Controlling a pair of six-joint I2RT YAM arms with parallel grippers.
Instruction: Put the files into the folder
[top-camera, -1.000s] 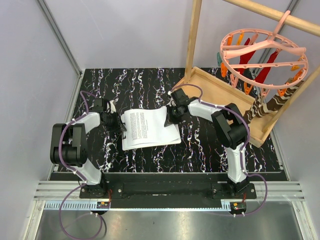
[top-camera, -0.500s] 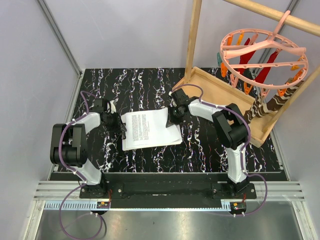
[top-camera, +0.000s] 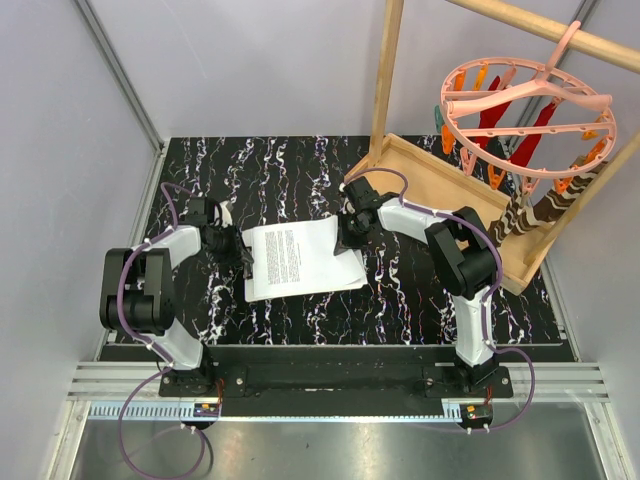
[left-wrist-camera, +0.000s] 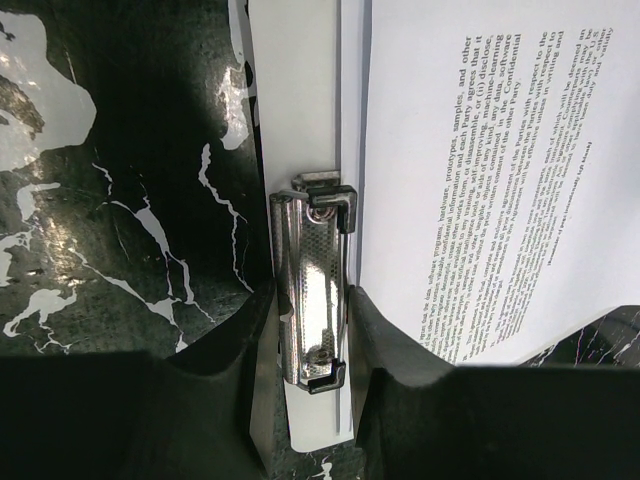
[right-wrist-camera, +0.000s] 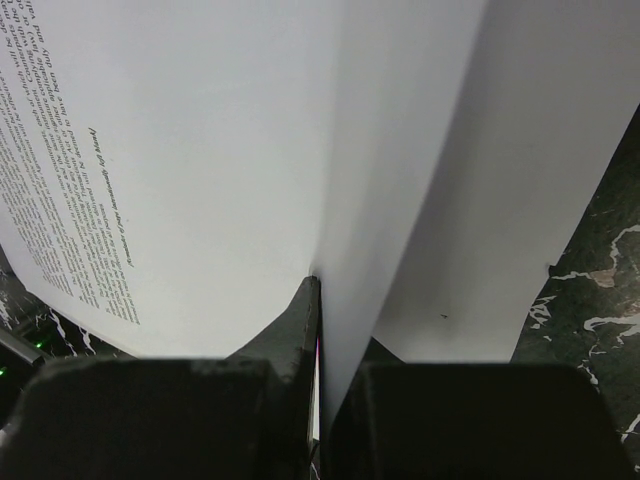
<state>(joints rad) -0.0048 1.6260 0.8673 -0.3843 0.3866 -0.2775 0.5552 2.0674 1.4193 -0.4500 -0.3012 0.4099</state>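
Observation:
The file, a printed white sheet (top-camera: 290, 252), lies on the white folder board (top-camera: 300, 290) at the table's middle. My left gripper (top-camera: 238, 252) is at the board's left short edge. In the left wrist view it (left-wrist-camera: 312, 300) is shut on the metal clip (left-wrist-camera: 312, 280), one finger on each side. The sheet's edge (left-wrist-camera: 480, 150) lies just beside the clip, over the board (left-wrist-camera: 295, 100). My right gripper (top-camera: 347, 235) is shut on the sheet's right edge. In the right wrist view it (right-wrist-camera: 325, 330) pinches the lifted paper (right-wrist-camera: 200, 150) above the board (right-wrist-camera: 500, 220).
A shallow wooden tray (top-camera: 430, 170) stands at the back right, just behind my right arm. A wooden rack post (top-camera: 386, 80) and a pink hanger ring with clothes pegs (top-camera: 520, 100) rise over it. The black marbled table (top-camera: 280, 165) ends at grey walls on the left.
The sheet has swung from tilted to squarer on the board and slid a little right, away from the clip, with my right gripper still holding it. The left gripper has stayed at the clip.

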